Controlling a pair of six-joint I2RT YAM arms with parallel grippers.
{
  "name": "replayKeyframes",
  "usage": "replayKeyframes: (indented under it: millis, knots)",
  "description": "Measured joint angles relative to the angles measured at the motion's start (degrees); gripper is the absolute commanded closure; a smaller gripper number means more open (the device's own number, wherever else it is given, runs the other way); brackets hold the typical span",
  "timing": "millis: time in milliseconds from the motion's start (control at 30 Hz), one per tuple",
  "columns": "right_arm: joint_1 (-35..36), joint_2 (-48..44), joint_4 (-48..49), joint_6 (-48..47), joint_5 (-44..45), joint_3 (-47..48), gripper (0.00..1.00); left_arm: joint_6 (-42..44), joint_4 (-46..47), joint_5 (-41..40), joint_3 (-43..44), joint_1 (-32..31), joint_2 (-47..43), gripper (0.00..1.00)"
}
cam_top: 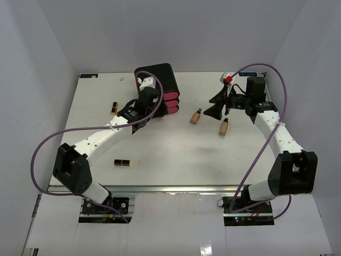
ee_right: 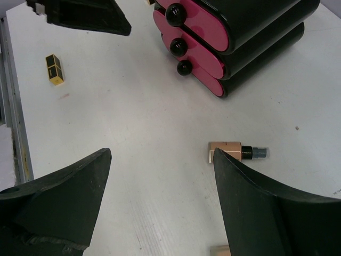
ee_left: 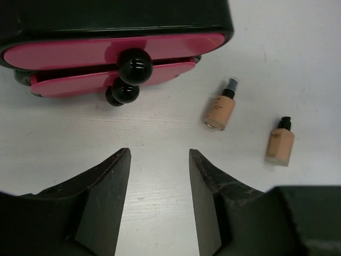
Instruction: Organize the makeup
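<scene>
Two tan bottles with dark caps lie on the table, one (cam_top: 196, 117) (ee_left: 221, 106) (ee_right: 229, 149) nearer the box than the other (cam_top: 224, 127) (ee_left: 281, 143). Two black-and-gold lipstick cases lie apart, one at the left (cam_top: 114, 108) (ee_right: 54, 68) and one near the front edge (cam_top: 122, 162). My left gripper (cam_top: 151, 113) (ee_left: 157, 156) is open over bare table, just in front of the pink drawers. My right gripper (cam_top: 211, 105) (ee_right: 162, 153) is open above the table, its right finger (ee_right: 250, 197) overlapping the nearer bottle's base.
The big black box (cam_top: 160, 80) (ee_left: 117, 18) (ee_right: 256, 32) with three pink drawers and black knobs (ee_left: 135, 66) stands at the back centre. In the left wrist view its lower drawer (ee_left: 106, 81) sits slightly out. Grey walls enclose the table (cam_top: 160, 144).
</scene>
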Motion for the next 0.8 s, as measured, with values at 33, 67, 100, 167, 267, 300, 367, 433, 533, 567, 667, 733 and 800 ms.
replayKeyframes:
  millis: [33, 67, 100, 167, 267, 300, 367, 433, 533, 567, 667, 733, 800]
  knots:
    - [-0.2, 0.0, 0.0, 0.0, 0.0, 0.0, 0.16, -0.2, 0.3, -1.6, 0.1, -0.2, 1.4, 0.44]
    - [-0.4, -0.1, 0.0, 0.0, 0.0, 0.0, 0.16, -0.3, 0.6, -3.0, 0.3, -0.3, 2.9, 0.44]
    - [-0.6, -0.1, 0.0, 0.0, 0.0, 0.0, 0.16, -0.3, 1.0, -4.2, 0.6, -0.4, 4.4, 0.44]
    - [-1.0, -0.1, 0.0, 0.0, 0.0, -0.1, 0.16, 0.0, 1.5, -6.0, 1.2, -0.4, 7.1, 0.44]
    - [-1.2, -0.5, -0.1, 0.0, 0.0, -0.9, 0.16, 0.5, 2.5, -7.7, 2.0, -0.4, 10.4, 0.44]
    - [-1.3, -0.5, 0.0, 0.0, 0.1, -1.1, 0.16, 0.7, 2.7, -8.3, 2.0, -0.4, 11.2, 0.44]
    - [-1.5, -0.6, -0.1, 0.0, 0.1, -1.4, 0.16, 1.0, 3.5, -9.0, 2.0, -0.4, 12.3, 0.43]
    - [-1.6, -0.6, -0.1, 0.0, 0.1, -1.6, 0.16, 1.5, 4.3, -9.5, 2.1, -0.4, 13.4, 0.43]
    - [-1.9, -0.7, -0.1, 0.0, 0.1, -1.8, 0.16, 2.3, 5.0, -10.2, 3.4, -0.4, 15.4, 0.43]
    - [-2.1, -0.7, -0.1, 0.0, 0.1, -1.8, 0.16, 2.6, 5.3, -10.3, 4.6, -0.4, 16.6, 0.44]
    - [-2.4, -0.6, 0.0, 0.1, 0.1, -1.8, 0.16, 3.5, 6.4, -10.9, 7.2, -0.4, 19.3, 0.44]
    - [-2.6, -0.6, 0.0, 0.2, 0.1, -1.8, 0.16, 4.3, 6.7, -11.6, 8.0, -0.4, 20.3, 0.46]
    - [-2.8, -0.5, 0.0, 0.3, 0.1, -1.8, 0.16, 4.9, 6.6, -12.1, 8.6, -0.3, 20.7, 0.49]
